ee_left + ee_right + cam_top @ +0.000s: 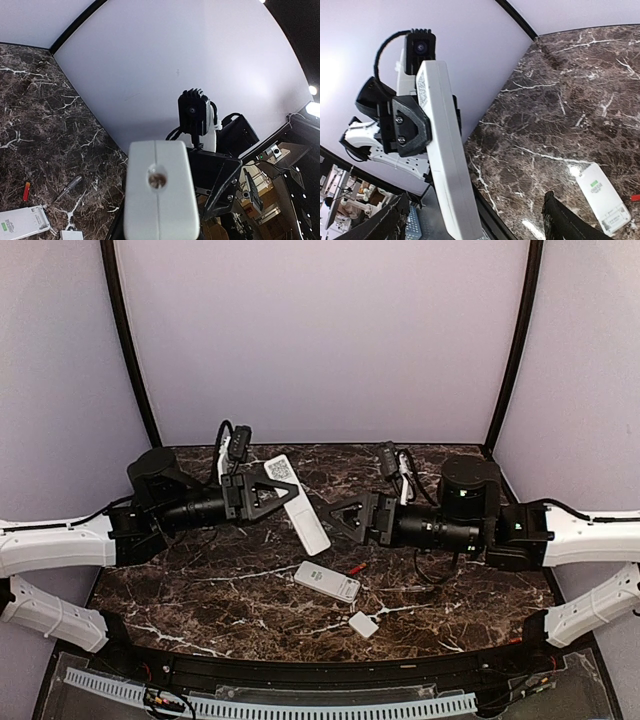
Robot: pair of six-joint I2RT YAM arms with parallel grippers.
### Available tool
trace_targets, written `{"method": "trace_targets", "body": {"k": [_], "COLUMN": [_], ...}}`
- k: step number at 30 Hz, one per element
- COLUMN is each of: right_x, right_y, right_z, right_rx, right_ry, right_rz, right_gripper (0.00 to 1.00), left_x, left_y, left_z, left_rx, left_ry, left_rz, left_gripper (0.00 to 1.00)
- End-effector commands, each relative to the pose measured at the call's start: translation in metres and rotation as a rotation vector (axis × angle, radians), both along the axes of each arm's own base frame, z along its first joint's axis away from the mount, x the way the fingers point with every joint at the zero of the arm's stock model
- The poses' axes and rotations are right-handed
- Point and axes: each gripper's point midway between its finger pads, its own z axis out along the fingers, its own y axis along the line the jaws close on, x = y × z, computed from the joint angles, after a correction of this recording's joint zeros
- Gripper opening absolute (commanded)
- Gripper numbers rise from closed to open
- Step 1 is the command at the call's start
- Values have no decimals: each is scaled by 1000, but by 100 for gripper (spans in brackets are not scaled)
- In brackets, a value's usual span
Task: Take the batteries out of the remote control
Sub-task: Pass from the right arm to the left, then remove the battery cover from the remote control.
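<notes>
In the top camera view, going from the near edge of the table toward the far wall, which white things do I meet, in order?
small white cover → flat-lying remote → held remote, gripped by the left gripper

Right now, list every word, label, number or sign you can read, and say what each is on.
No text can be quoted.
Square code sticker on the lifted remote: a pattern only, no legible words.
Green-marked label on the remote lying on the table: too small to read.
</notes>
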Motion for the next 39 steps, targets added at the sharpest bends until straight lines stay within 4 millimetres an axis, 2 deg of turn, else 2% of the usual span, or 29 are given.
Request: {"method": "trace_targets", "body": {"k": [1, 11, 19, 32, 39], "right_x": [-9, -7, -2, -7, -11], "right_y": [4, 21, 29, 43, 47], "right_z": [39, 41, 43, 55, 56], "right_rx": [201, 232, 223, 215, 216], "right_ry": [-17, -17, -34, -65, -75], "right_rz": [48, 44, 37, 95, 124], "right_gripper": [90, 88, 85, 76, 63], "left_x": [-10, 3, 2, 1, 0], "left_y": [14, 29, 25, 18, 16], "left_z": [46, 64, 64, 62, 61], "left_rx": [-195, -293, -295, -285, -282], "left_ry": [-127, -136, -119, -114, -109], "left_rz": [4, 119, 103, 88, 81], "left_gripper": [0, 0, 0, 0, 0]}}
